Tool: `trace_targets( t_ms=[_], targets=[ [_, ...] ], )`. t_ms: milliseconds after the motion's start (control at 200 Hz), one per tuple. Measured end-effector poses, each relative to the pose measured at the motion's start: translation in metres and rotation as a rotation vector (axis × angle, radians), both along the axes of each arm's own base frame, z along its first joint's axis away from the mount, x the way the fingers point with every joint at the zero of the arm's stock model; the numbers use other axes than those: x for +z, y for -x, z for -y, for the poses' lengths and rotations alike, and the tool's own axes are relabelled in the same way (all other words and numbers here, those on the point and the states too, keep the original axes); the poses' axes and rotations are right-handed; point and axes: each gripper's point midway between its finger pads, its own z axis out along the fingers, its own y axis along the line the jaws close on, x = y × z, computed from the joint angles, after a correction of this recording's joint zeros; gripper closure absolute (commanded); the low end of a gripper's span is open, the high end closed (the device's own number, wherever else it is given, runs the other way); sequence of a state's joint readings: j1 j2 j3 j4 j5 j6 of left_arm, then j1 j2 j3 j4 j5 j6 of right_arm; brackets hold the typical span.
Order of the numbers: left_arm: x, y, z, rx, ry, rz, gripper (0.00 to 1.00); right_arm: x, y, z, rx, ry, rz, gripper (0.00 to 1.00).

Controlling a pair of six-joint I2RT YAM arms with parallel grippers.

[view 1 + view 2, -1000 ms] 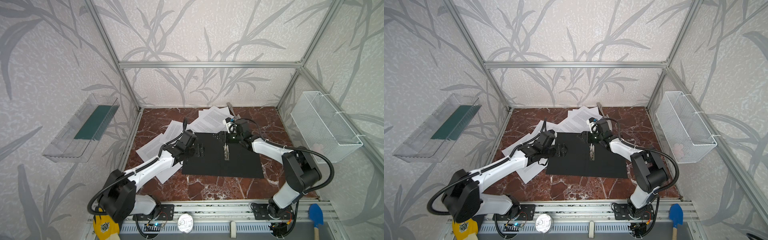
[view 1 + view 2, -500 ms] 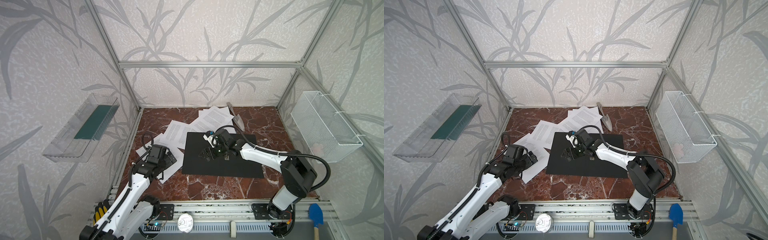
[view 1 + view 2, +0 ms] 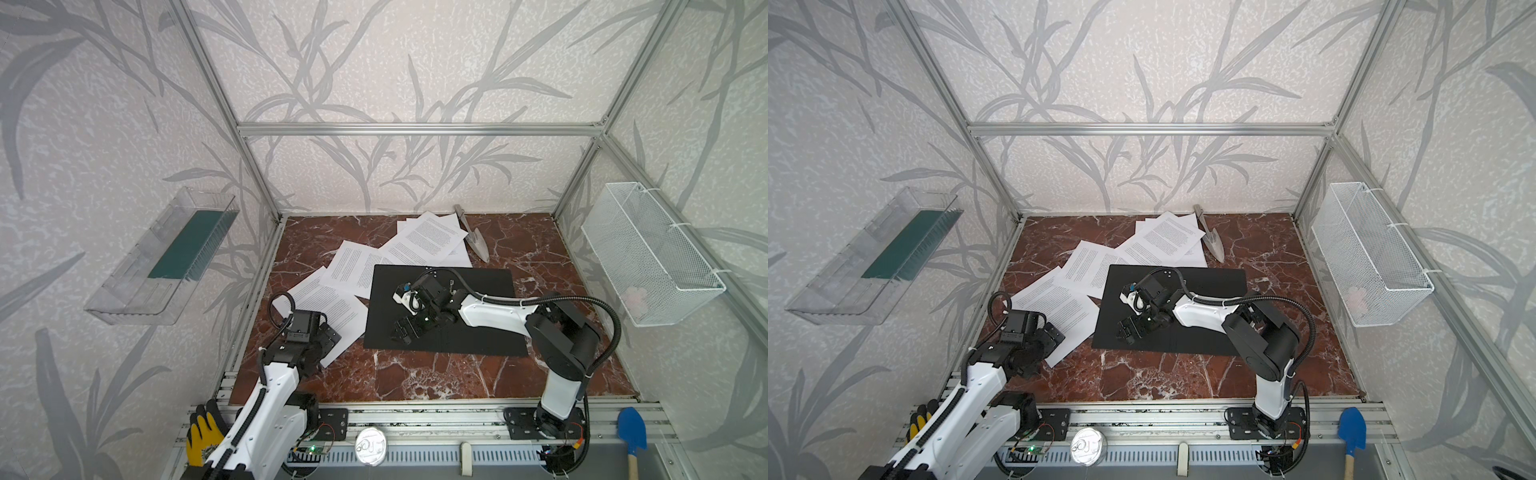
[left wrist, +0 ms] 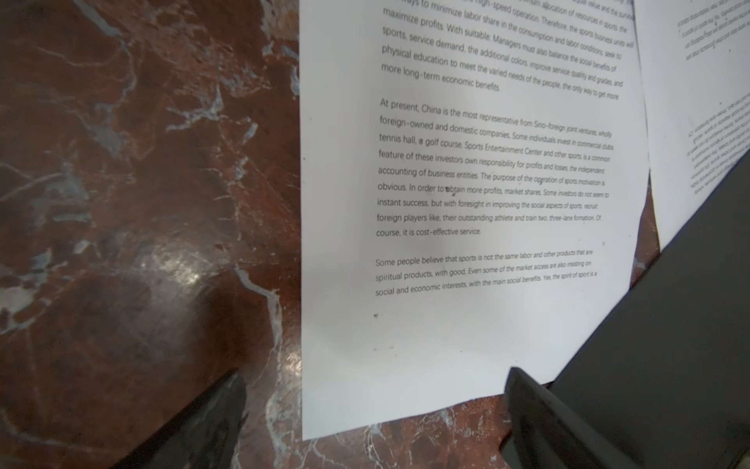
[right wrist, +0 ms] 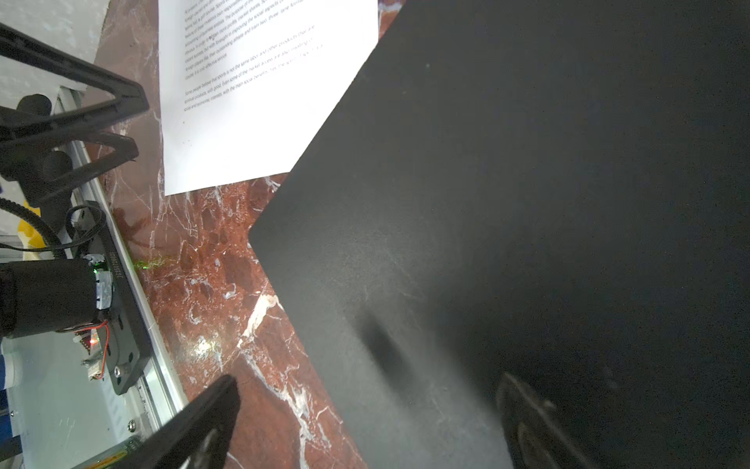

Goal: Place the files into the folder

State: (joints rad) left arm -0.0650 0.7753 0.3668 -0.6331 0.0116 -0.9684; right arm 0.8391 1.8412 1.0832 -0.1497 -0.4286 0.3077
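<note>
One folder [image 3: 486,280], at least four files [image 3: 432,237]

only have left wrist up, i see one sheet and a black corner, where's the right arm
Observer: The right gripper is over the left half of the folder, jaws open and empty.
Operator: any paper in the folder yet
Observer: None. The files all lie on the marble tabletop, fanned from the left gripper toward the far side.
Operator: anything else back there
Observer: A metal trowel lies beside the farthest sheets.
</note>
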Motion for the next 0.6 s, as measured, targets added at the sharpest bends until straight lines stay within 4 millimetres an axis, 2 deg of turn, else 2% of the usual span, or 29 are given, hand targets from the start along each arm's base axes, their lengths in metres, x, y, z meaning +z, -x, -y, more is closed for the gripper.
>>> trace_targets(
  t_ms=[50,280,600],
  targets=[
    [-0.007,0.002,0.001,0.008,0.011,-0.001,0.00,-0.001,-0.001,0.000,0.002,-0.001,0.003,0.00],
    [-0.003,-0.017,0.001,0.051,0.051,0.125,0.00,-0.007,-0.003,0.000,-0.004,0.000,-0.014,0.01],
    [0.004,-0.039,0.005,0.091,0.118,0.308,0.00,-0.004,-0.009,-0.017,0.008,-0.065,-0.077,0.04]
  ],
)
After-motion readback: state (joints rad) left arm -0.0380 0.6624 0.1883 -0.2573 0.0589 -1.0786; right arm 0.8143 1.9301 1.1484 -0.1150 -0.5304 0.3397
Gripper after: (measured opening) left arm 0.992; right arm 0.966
